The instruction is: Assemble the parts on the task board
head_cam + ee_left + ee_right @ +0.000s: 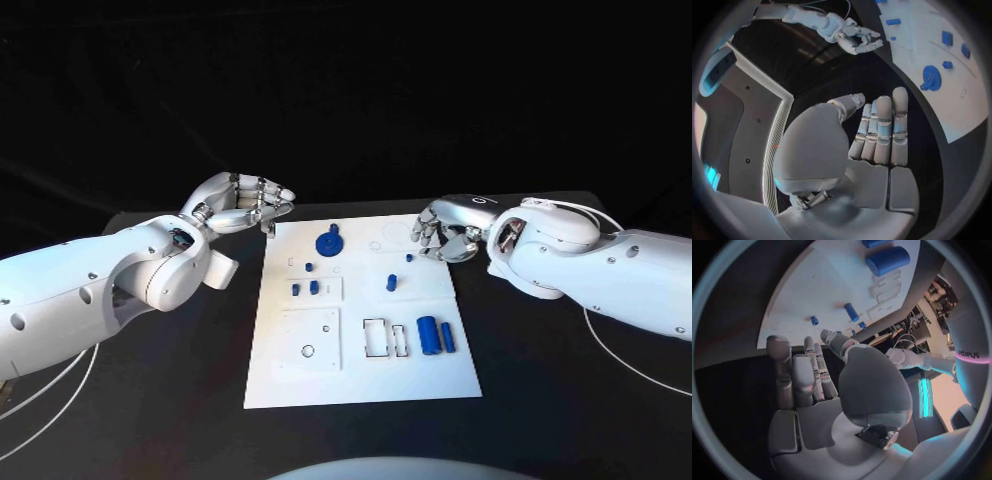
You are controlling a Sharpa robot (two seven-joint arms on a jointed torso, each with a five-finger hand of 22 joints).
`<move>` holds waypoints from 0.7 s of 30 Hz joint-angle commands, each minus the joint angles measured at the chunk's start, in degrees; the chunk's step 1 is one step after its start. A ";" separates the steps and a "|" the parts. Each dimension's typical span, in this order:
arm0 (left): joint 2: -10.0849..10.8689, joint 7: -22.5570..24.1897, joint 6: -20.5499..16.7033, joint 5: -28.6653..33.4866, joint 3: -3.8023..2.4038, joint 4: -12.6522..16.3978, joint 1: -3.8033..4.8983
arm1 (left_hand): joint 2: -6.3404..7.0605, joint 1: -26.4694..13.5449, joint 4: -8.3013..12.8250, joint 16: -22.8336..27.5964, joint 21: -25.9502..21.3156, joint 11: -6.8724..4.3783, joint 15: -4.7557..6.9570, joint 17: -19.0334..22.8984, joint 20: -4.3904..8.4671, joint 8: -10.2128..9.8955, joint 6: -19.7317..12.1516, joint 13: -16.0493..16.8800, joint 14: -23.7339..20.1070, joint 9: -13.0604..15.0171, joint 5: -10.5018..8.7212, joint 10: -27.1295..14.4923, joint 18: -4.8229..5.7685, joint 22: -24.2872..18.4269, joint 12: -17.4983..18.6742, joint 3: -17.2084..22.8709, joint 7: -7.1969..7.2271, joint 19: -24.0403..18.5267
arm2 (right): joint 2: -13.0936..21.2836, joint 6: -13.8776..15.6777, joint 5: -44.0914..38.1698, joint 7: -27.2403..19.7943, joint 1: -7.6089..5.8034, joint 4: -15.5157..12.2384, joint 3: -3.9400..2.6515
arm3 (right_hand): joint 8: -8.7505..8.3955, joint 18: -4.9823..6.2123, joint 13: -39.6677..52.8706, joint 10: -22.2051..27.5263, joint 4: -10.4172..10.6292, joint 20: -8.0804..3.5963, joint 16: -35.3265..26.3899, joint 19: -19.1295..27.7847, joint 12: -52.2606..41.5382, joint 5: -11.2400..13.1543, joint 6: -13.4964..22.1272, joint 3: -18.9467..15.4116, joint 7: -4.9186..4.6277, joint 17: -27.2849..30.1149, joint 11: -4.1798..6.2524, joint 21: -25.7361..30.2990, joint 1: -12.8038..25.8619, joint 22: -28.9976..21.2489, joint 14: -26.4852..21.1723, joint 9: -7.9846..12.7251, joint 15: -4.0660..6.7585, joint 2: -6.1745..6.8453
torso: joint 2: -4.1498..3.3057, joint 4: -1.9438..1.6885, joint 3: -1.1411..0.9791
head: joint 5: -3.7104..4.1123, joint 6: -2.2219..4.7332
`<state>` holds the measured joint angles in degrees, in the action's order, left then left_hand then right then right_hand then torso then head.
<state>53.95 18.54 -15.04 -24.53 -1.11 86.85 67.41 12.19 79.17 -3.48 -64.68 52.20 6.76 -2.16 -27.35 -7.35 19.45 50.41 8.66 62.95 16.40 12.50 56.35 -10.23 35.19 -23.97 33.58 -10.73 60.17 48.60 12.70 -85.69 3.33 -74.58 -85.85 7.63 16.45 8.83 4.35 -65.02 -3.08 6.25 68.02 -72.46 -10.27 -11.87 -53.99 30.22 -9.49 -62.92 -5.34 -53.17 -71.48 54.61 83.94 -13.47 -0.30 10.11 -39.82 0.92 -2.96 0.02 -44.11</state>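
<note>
On the black table (159, 400) the white task board (361, 385) lies flat in the middle, long side running away from the robot. Left hand (242, 205) hovers just off the board's far left corner, over bare table; fingers (882, 132) lie side by side, loosely bent, grasping nothing (the left wrist view shows the palm empty). On the board, left to right: a square plate with a small ring hole (309, 351) at the near left; above it two short blue pegs (304, 288) standing side by side on a smaller oblong plate; at the far end a round blue gear-like part (329, 243), also visible in the left wrist view (931, 77). Towards the middle, a single blue peg (389, 283). Near right of centre, empty rectangular cut-outs (375, 336), then a thick blue cylinder (428, 333) lying flat with a thinner blue pin (449, 337) just beside it; both also appear in the right wrist view, cylinder (887, 260). Right hand (447, 232) hovers at the board's far right corner, fingers (798, 377) partly curled and apart, holding nothing. Neither hand touches a part.
</note>
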 commanded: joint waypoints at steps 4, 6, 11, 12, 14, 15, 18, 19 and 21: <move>0.67 6.53 -0.35 14.18 -0.01 2.17 -0.14 | -0.61 -0.15 -0.01 0.30 -0.55 0.07 -0.08 0.19 0.01 0.30 -0.20 0.17 -0.79 0.15 0.19 -0.85 -0.36 -0.23 -0.61 -0.40 0.03 -0.40 | -1.63 -2.68 -11.30 5.06 0.33 0.04 0.06 | -0.85 -2.09 -0.03 0.70 0.35 0.32 6.22 -2.51 0.95 0.19 0.73 0.55 -0.70 -5.93 -0.75 -6.23 0.35 6.05 3.06 -0.23 -0.66 0.63 | -0.06 0.12 -0.09 | 0.06 0.09; 0.78 6.84 -0.38 14.96 -0.01 2.48 -0.17 | -0.60 -0.25 -0.01 0.29 -0.64 0.10 -0.11 0.21 -0.02 0.33 -0.31 0.22 -0.85 0.18 0.15 -1.01 -0.35 -0.29 -0.73 -0.51 -0.01 -0.42 | -2.12 -2.87 -11.77 5.32 0.39 0.19 0.09 | -1.04 -2.31 -0.06 0.96 0.44 0.42 7.21 -3.01 1.18 0.23 0.96 0.59 -0.87 -6.78 -0.83 -7.66 0.44 7.45 3.08 -0.27 -0.81 0.79 | -0.09 0.11 -0.06 | 0.09 0.09; 0.99 7.51 -0.19 16.16 0.00 3.30 -0.21 | -0.60 -0.38 -0.03 0.24 -0.76 0.14 -0.15 0.23 -0.05 0.38 -0.44 0.29 -0.91 0.22 0.12 -1.27 -0.35 -0.36 -0.89 -0.65 -0.03 -0.44 | -3.40 -3.41 -12.87 5.82 0.62 1.00 0.27 | -1.16 -2.39 -0.08 1.15 0.48 0.51 7.91 -3.16 1.36 0.26 1.07 0.66 -0.91 -7.35 -0.91 -8.32 0.42 8.12 3.08 -0.32 -0.89 0.85 | -0.13 -0.05 0.05 | 0.49 0.00; 1.00 7.55 -0.16 16.25 0.00 3.39 -0.21 | -0.60 -0.38 -0.03 0.24 -0.76 0.14 -0.15 0.23 -0.05 0.38 -0.44 0.29 -0.91 0.22 0.12 -1.27 -0.35 -0.36 -0.89 -0.65 -0.03 -0.44 | -3.53 -3.46 -12.96 5.84 0.68 1.12 0.28 | -1.16 -2.39 -0.08 1.15 0.48 0.51 7.91 -3.16 1.36 0.26 1.07 0.66 -0.91 -7.35 -0.91 -8.32 0.42 8.12 3.08 -0.32 -0.89 0.85 | -0.12 -0.06 0.04 | 0.50 -0.03; 1.06 7.65 -0.10 16.59 0.00 3.68 -0.21 | -0.61 -0.44 -0.03 0.20 -0.82 0.17 -0.18 0.24 -0.08 0.39 -0.54 0.32 -0.94 0.24 0.12 -1.44 -0.35 -0.40 -0.97 -0.72 -0.05 -0.44 | -4.01 -3.60 -13.19 5.85 0.86 1.57 0.32 | -1.18 -2.43 -0.08 1.20 0.48 0.55 8.15 -3.22 1.41 0.27 1.07 0.73 -0.89 -7.53 -0.91 -8.60 0.36 8.41 3.07 -0.36 -0.91 0.83 | -0.13 -0.07 0.02 | 0.41 -0.16; 1.10 7.69 -0.10 16.72 0.00 3.81 -0.22 | -0.61 -0.49 -0.02 0.17 -0.87 0.19 -0.19 0.25 -0.09 0.40 -0.64 0.34 -0.96 0.26 0.12 -1.59 -0.35 -0.44 -1.03 -0.77 -0.07 -0.43 | -4.26 -3.66 -13.27 5.85 0.96 1.82 0.34 | -1.16 -2.55 -0.07 1.18 0.46 0.57 8.12 -3.49 1.42 0.27 1.02 0.82 -0.86 -7.36 -0.89 -9.25 0.27 9.05 3.02 -0.40 -0.91 0.76 | -0.15 -0.07 0.05 | 0.39 -0.16; 1.16 7.76 -0.09 16.93 0.00 4.08 -0.22 | -0.61 -0.49 0.02 0.13 -0.93 0.22 -0.21 0.26 -0.11 0.41 -0.76 0.36 -0.99 0.27 0.13 -1.77 -0.35 -0.48 -1.10 -0.81 -0.09 -0.42 | -4.96 -3.87 -13.42 5.85 1.28 2.57 0.40 | -1.05 -3.04 0.00 0.91 0.38 0.55 8.00 -4.84 1.36 0.32 0.76 1.19 -0.73 -6.85 -0.78 -11.93 -0.06 11.58 2.80 -0.56 -0.84 0.51 | -0.06 0.08 -0.04 | 0.18 -0.33; 1.17 7.78 -0.08 16.98 0.00 4.18 -0.22 | -0.61 -0.49 0.02 0.13 -0.93 0.22 -0.21 0.26 -0.11 0.41 -0.76 0.36 -0.99 0.27 0.13 -1.77 -0.35 -0.48 -1.10 -0.81 -0.09 -0.42 | -5.23 -3.99 -13.47 5.85 1.43 2.87 0.43 | -1.00 -3.05 0.02 0.83 0.35 0.55 8.07 -4.90 1.34 0.36 0.67 1.29 -0.71 -6.87 -0.75 -12.08 -0.15 11.72 2.78 -0.61 -0.82 0.44 | -0.08 0.07 -0.01 | 0.13 -0.35; 1.19 7.81 -0.07 17.05 0.00 4.38 -0.22 | -0.61 -0.49 0.05 0.11 -0.96 0.23 -0.22 0.26 -0.12 0.40 -0.84 0.37 -1.00 0.28 0.13 -1.88 -0.35 -0.50 -1.13 -0.83 -0.11 -0.41 | -5.66 -4.25 -13.57 5.84 1.79 3.40 0.48 | -0.79 -3.13 0.08 0.55 0.27 0.51 8.43 -5.15 1.26 0.51 0.29 1.59 -0.59 -7.12 -0.65 -12.69 -0.37 12.31 2.77 -0.78 -0.75 0.25 | -0.08 0.02 -0.06 | 0.07 -0.48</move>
<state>55.13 24.79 -15.30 -8.99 -1.08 90.92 67.20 11.96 78.94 -3.31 -64.68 51.53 6.97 -2.36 -27.16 -7.26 19.64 49.97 8.95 62.31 16.61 12.50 54.87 -10.23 34.74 -24.79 33.12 -10.73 60.09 43.14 9.80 -97.40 8.32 -72.98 -82.79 8.08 15.49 6.16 4.33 -64.19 -2.80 6.67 76.16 -77.17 -9.18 -11.63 -53.23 31.45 -10.23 -69.90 -6.17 -65.54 -71.21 66.71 83.93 -14.16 -0.73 10.38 -39.93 0.91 -2.96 0.18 -44.47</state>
